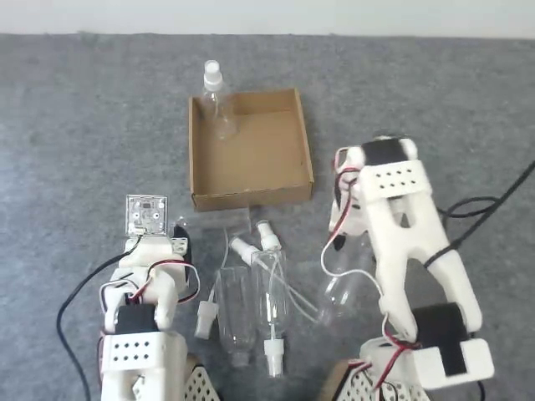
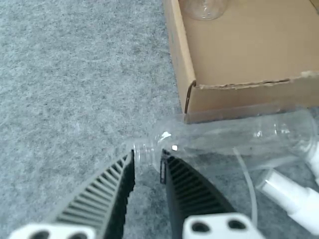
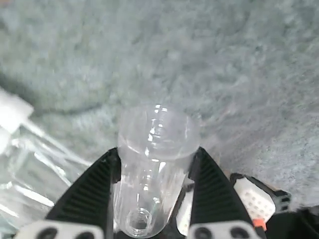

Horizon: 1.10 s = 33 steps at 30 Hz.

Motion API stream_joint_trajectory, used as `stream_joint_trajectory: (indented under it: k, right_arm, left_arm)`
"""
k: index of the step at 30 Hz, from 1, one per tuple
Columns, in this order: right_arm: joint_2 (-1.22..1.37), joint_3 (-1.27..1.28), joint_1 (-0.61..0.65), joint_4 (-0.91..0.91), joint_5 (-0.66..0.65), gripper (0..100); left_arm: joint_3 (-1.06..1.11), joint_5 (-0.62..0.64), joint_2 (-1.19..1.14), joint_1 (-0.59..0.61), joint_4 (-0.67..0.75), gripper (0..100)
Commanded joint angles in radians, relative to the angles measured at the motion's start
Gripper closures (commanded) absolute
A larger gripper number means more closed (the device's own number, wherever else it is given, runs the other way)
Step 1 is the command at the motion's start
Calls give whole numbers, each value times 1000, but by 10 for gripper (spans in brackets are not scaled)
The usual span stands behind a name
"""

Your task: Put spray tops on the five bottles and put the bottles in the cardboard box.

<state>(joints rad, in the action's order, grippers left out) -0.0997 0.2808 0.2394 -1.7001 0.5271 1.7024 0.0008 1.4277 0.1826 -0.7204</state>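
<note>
Right up against the cardboard box (image 1: pixel 251 199), my left gripper (image 2: pixel 147 158) is nearly closed, pinching the neck of a lying bottle (image 2: pixel 234 134). My right gripper (image 3: pixel 155 155) is clamped nearly shut around a topless bottle (image 3: pixel 157 144). My take: hold that one steady, neck clear, so a loose spray top (image 1: pixel 206 318) seats straight.

Your high camera looks steeply down over the table (image 1: pixel 84 125), with the arms at its near edge. Each wrist camera sits low and close, sighting along its own pincer. The left pincer (image 2: pixel 147 160) faces the cardboard box (image 2: pixel 239 97), which the high view shares. The right pincer (image 3: pixel 155 155) faces the table.
</note>
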Motion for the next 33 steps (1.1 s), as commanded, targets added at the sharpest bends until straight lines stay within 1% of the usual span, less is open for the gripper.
stream_joint_trajectory:
  k: [1,4,10,18,21,27,29,33]
  right_arm:
    - [-13,-60,-77,70,83,992]
    - [-13,-60,-93,94,170,992]
    - [-12,-60,-99,151,239,991]
    - [-10,-58,-173,225,373,989]
    - [-10,-46,-213,262,396,989]
    - [-10,86,-260,424,388,987]
    - [-12,120,-263,458,387,957]
    - [-12,147,-252,463,394,786]
  left_arm:
    - [-10,-8,25,3,-5,919]
    - [-10,-8,25,3,-5,919]
    - [-10,-8,25,3,-5,919]
    - [-10,-8,25,3,-5,919]
    - [-10,-8,25,3,-5,919]
    - [-10,-8,25,3,-5,919]
    - [-10,-8,25,3,-5,919]
    - [-10,-8,25,3,-5,919]
